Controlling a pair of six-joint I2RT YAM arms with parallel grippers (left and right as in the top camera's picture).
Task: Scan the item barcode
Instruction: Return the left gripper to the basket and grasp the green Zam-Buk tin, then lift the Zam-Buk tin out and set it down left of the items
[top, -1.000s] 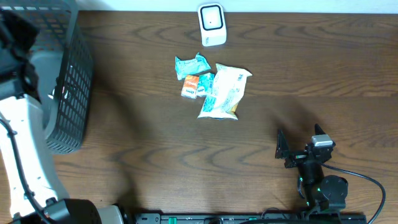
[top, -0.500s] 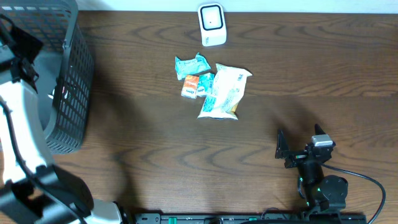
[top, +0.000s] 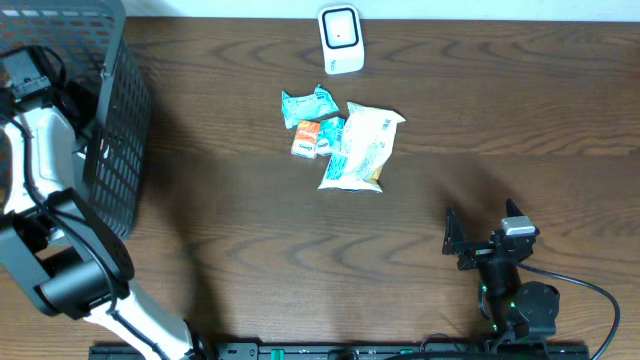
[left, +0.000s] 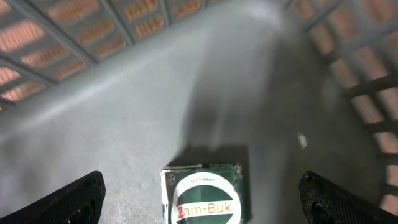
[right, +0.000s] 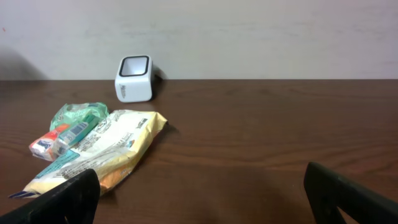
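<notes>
Zam-Buk box (left: 204, 186) lies label-up on basket (left: 93, 143) floor; long axis unclear.

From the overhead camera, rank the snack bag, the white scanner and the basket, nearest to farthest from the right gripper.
1. Snack bag, table centre, nearest the right gripper.
2. White scanner, far edge.
3. Basket, far left.

1 basket (top: 122, 130); 1 green Zam-Buk box (left: 205, 186) in it, lying below the open fingers of the left gripper (left: 202, 200); 1 white scanner (right: 134, 79) far ahead of the right gripper (right: 205, 198) fingers, slightly to their left; 4 packaged items in a pile ahead-left of the right fingers: 1 big snack bag (right: 102, 149), 1 teal packet (right: 78, 114), 1 small orange-white box (right: 42, 144), 1 small blue-white pack (right: 73, 132); 2 grippers, 2 fingers each; 1 table (top: 250, 250)
</notes>
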